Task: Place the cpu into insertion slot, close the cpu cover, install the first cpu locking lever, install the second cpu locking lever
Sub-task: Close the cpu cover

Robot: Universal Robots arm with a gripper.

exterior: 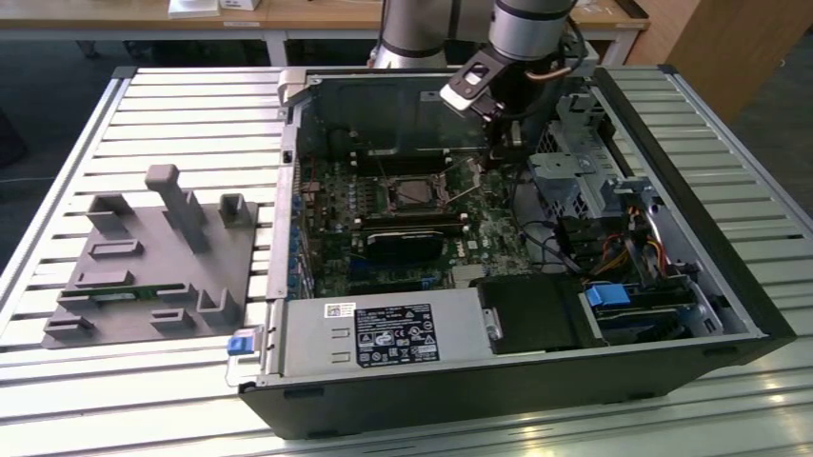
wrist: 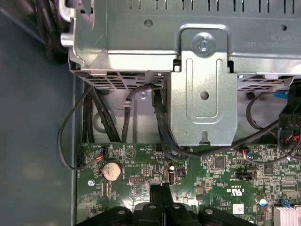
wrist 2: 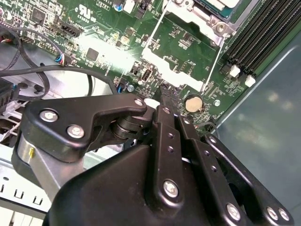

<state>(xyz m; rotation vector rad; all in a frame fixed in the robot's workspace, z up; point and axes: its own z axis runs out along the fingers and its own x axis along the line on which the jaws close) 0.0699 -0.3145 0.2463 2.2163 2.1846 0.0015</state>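
Note:
The insertion slot sits mid-board in the open computer case. In the second wrist view a pale metal face, seemingly the cpu, lies in it. The cpu cover is a silvery frame swung open toward the exterior view's right, with green board showing through its cut-out; it appears as a tilted thin strip. My gripper hangs just right of it, fingers shut together, tips low over the board by the cover's free edge. Contact with the cover cannot be told. Nothing shows between the fingers.
A black heatsink block lies below the slot. Memory slots run beside the socket. A metal drive cage and black cables crowd the side past my fingers, near a coin battery. A grey fixture stands outside the case.

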